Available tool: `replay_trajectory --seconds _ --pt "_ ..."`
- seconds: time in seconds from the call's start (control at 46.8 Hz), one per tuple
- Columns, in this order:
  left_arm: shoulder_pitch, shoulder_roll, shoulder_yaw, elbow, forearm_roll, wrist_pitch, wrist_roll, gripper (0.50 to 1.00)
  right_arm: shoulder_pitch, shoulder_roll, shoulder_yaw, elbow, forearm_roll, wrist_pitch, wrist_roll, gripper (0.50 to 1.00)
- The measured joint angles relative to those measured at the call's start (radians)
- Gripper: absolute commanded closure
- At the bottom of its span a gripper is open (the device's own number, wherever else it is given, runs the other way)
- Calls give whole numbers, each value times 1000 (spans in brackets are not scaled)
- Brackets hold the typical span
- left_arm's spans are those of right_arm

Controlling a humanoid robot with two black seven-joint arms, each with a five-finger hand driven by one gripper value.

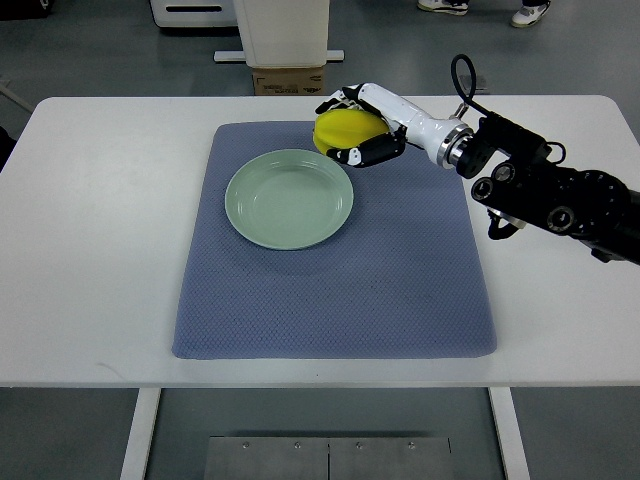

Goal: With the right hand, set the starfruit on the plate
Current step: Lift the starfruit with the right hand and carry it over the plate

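Your right hand [358,125] curls tightly around the yellow starfruit [345,129] at upper centre of the frame, just beside the green plate's [289,199] upper-right rim.

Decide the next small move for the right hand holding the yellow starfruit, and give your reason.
Probably carry it a little toward the picture's lower left. The white-and-black right hand grips the yellow starfruit just off the upper-right rim of the round pale green plate, which holds nothing.
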Motion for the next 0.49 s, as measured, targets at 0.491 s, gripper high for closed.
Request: replay_trajectory --seconds 0.491 --pt "0 0 0 0 0 0 0 500 -2 160 -2 -69 15 9 -26 1000"
